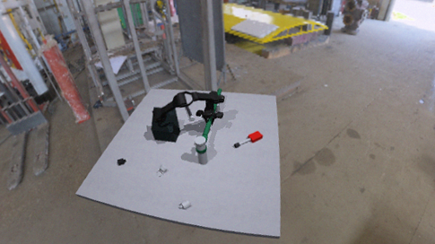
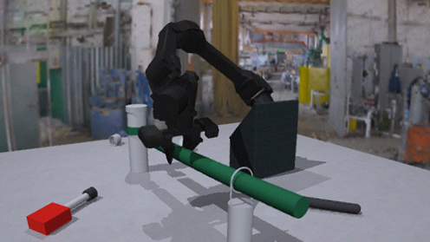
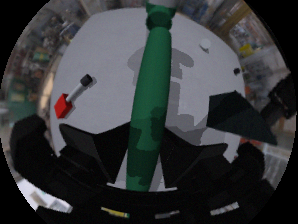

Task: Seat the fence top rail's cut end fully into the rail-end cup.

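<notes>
The green rail (image 1: 207, 130) (image 2: 209, 167) (image 3: 151, 85) runs through the wire loop (image 2: 231, 187) on the short post (image 2: 239, 227), sloping up toward the big post. The big white post (image 1: 202, 159) (image 2: 137, 154) stands upright. Its green brace band (image 1: 202, 151) (image 2: 132, 130) sits on the upper part, a little below the cap. The green rail-end cup (image 3: 159, 20) is at the rail's far end in the wrist view; the rail meets its mouth, but how deep it sits cannot be told. My gripper (image 2: 180, 151) (image 3: 145, 124) is shut on the rail, between the loop and the big post.
A red-handled tool (image 1: 255, 136) (image 2: 50, 217) (image 3: 63, 106) lies beside the rail. A dark bar (image 2: 334, 206) lies behind the short post. The dark block (image 1: 165, 130) (image 2: 269, 140) (image 3: 235, 117) stands at the arm's base. Small fittings (image 1: 185, 205) (image 1: 121, 162) lie beyond the big post.
</notes>
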Robot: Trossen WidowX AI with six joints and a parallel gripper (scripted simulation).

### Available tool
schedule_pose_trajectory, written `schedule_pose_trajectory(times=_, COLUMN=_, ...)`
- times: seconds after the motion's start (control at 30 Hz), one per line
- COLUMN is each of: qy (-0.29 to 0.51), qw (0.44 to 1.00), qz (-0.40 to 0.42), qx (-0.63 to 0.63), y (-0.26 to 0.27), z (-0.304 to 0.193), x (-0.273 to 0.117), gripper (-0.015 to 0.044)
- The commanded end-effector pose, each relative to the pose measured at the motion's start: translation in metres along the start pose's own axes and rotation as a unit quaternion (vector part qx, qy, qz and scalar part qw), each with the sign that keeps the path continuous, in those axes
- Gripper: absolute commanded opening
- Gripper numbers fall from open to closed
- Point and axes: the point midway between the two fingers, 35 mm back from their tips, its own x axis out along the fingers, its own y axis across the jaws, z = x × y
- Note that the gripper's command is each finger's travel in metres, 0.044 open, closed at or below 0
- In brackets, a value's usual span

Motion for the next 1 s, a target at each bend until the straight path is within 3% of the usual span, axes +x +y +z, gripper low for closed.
schedule_pose_trajectory(times=0.0, qy=-0.010, qw=1.000, qz=0.008, qx=0.004, y=0.0040, z=0.0069, x=-0.0064, gripper=0.0000)
schedule_pose_trajectory(times=0.97, qy=-0.004, qw=1.000, qz=0.001, qx=0.001, y=0.0077, z=0.0091, x=-0.0086, gripper=0.0000)
